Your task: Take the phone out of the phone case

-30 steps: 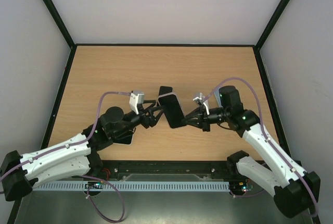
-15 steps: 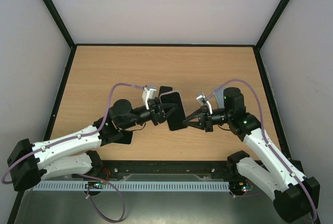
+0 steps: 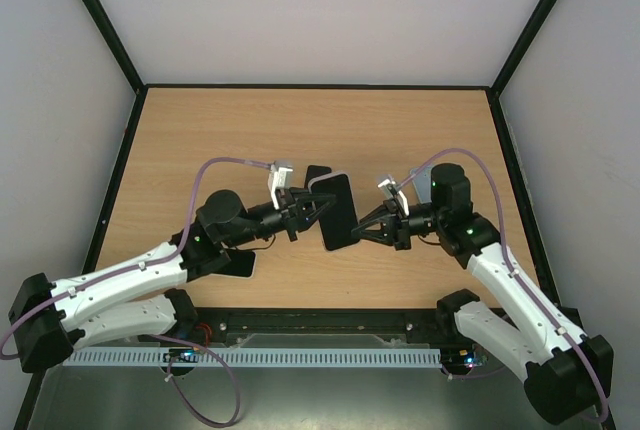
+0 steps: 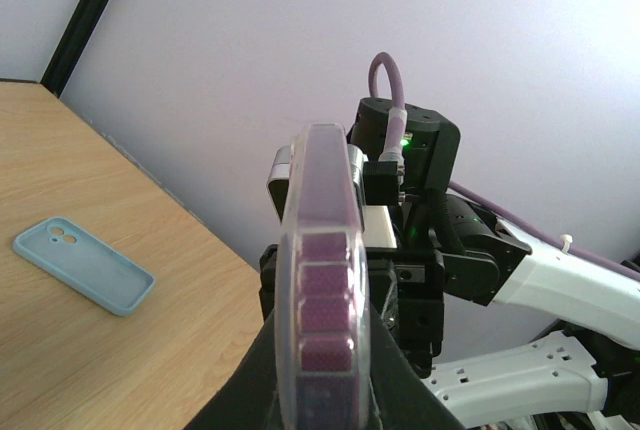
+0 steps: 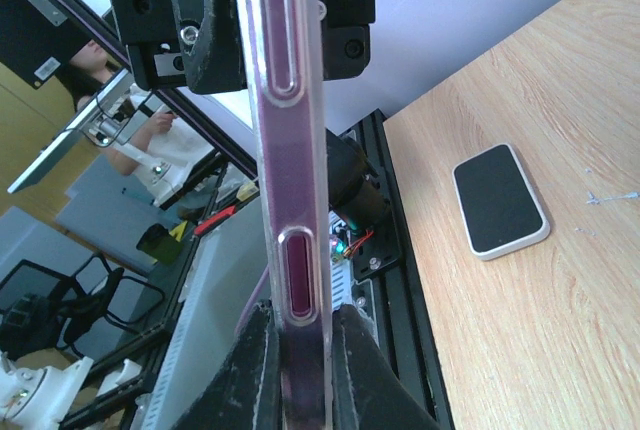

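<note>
A purple phone in a clear phone case (image 3: 336, 212) is held above the table between both arms. The left wrist view shows it edge-on, with purple showing through the clear rim of the phone case (image 4: 322, 280). My left gripper (image 3: 316, 212) is shut on its left edge, a dark finger (image 4: 395, 395) pressing each side. My right gripper (image 3: 360, 230) is shut on the opposite edge. In the right wrist view the fingers (image 5: 252, 370) clamp the phone case (image 5: 290, 150) below a side button.
A light blue empty case (image 4: 85, 265) lies flat on the wooden table. A black-screened, white-rimmed phone (image 5: 500, 200) lies near the front rail, partly under the left arm (image 3: 237, 262). A dark flat object (image 3: 317, 172) lies behind the held phone. Black-framed walls (image 3: 115, 165) enclose the table.
My left gripper moved right onto the case's left edge and closed on it. The right gripper kept its grip and shifted only slightly.
</note>
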`<state>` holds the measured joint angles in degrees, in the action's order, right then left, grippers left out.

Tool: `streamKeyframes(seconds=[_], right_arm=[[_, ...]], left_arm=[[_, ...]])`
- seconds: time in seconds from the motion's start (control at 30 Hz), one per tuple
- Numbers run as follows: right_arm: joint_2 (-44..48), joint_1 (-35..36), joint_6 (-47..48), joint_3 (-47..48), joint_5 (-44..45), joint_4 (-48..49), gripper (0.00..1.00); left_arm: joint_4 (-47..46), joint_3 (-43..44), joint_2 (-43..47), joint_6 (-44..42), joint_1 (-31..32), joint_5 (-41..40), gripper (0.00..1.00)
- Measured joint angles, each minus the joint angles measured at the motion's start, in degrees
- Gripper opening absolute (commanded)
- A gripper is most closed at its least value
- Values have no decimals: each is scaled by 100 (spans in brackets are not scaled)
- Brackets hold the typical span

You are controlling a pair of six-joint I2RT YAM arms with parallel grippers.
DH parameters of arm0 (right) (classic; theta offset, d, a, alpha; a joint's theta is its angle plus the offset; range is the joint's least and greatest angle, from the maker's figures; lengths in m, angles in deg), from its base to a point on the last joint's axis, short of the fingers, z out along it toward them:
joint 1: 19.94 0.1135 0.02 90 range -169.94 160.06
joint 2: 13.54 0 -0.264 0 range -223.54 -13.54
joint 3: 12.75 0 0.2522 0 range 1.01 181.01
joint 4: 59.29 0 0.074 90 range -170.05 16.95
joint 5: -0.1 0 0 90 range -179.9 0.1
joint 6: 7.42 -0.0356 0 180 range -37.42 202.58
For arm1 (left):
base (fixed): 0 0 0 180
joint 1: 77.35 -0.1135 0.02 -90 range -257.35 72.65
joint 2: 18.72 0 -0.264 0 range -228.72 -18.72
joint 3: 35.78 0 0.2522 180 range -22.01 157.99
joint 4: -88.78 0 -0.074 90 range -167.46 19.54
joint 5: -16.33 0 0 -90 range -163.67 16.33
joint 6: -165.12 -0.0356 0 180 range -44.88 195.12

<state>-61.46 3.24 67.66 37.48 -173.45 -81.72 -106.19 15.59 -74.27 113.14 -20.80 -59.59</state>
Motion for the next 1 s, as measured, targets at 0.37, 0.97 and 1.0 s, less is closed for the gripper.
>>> streamKeyframes(seconds=[0.37, 0.97, 1.0], right_arm=[[-153, 11, 1438, 260, -170, -649, 57], [-472, 708, 3530, 1137, 612, -2114, 49], [-468, 717, 3574, 1169, 656, -2216, 49]], left_arm=[[765, 286, -17, 57, -678, 627, 2], [1034, 789, -350, -33, -1252, 1888, 3], [1034, 789, -354, -52, -1252, 1893, 3]])
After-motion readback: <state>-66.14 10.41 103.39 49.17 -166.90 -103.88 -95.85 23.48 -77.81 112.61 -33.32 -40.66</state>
